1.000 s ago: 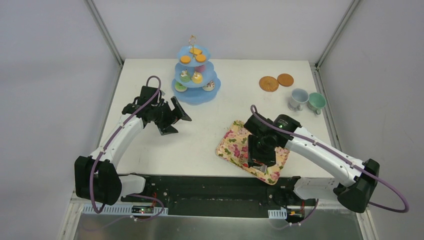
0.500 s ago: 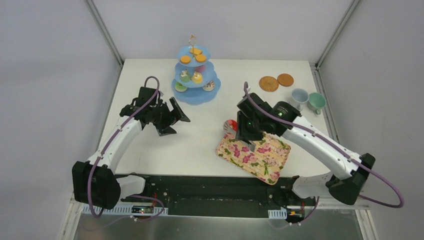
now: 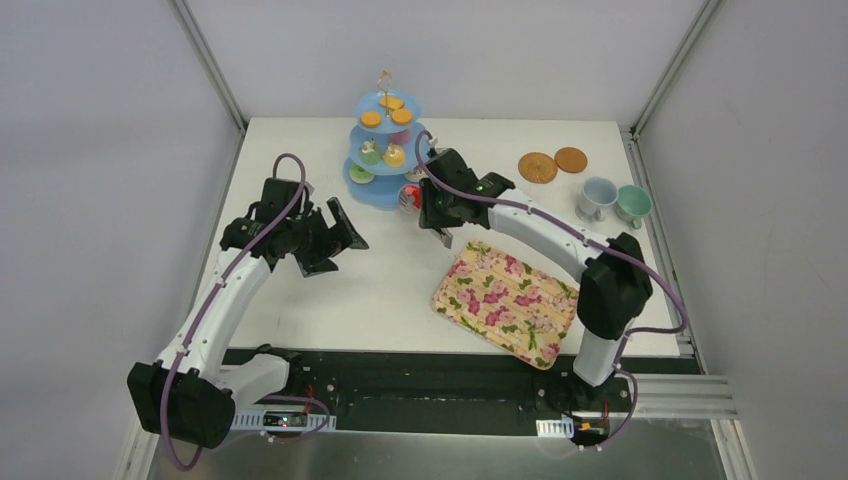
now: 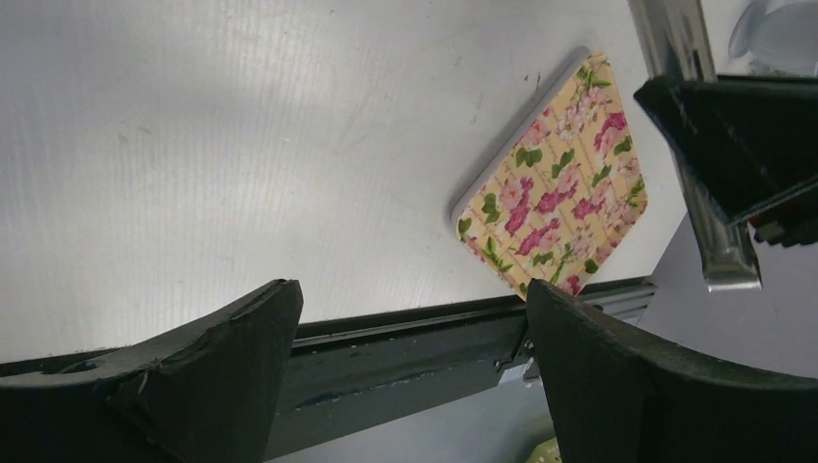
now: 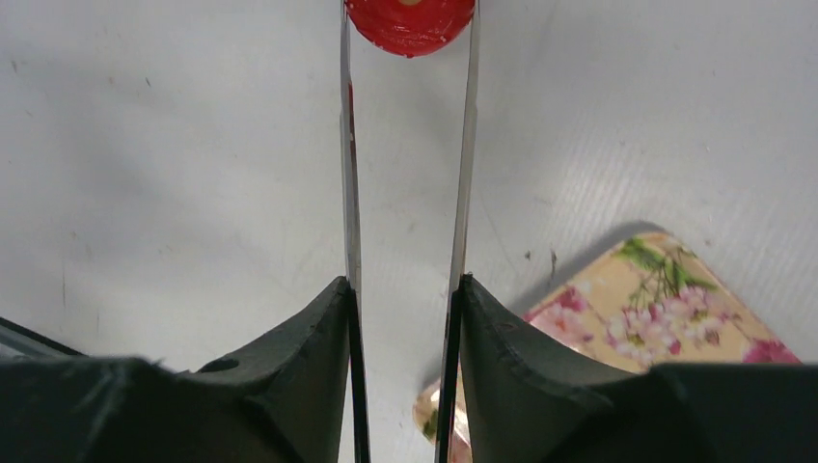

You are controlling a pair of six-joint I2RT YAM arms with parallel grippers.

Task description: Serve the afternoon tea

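Note:
My right gripper is shut on metal tongs whose tips pinch a red iced donut. The donut hangs just in front of the bottom tier of the blue three-tier stand. Orange biscuits lie on the top tier, small cupcakes on the middle tier, and a green donut on the bottom tier. My left gripper is open and empty, left of the stand, above the table. The flowered tray holds nothing.
Two brown woven coasters lie at the back right. A pale blue cup and a green cup stand beside them. The tray also shows in the left wrist view and the right wrist view.
My right arm swung from over the flowered tray back and left to the stand, carrying the red donut in the tongs. My left arm drew slightly left.

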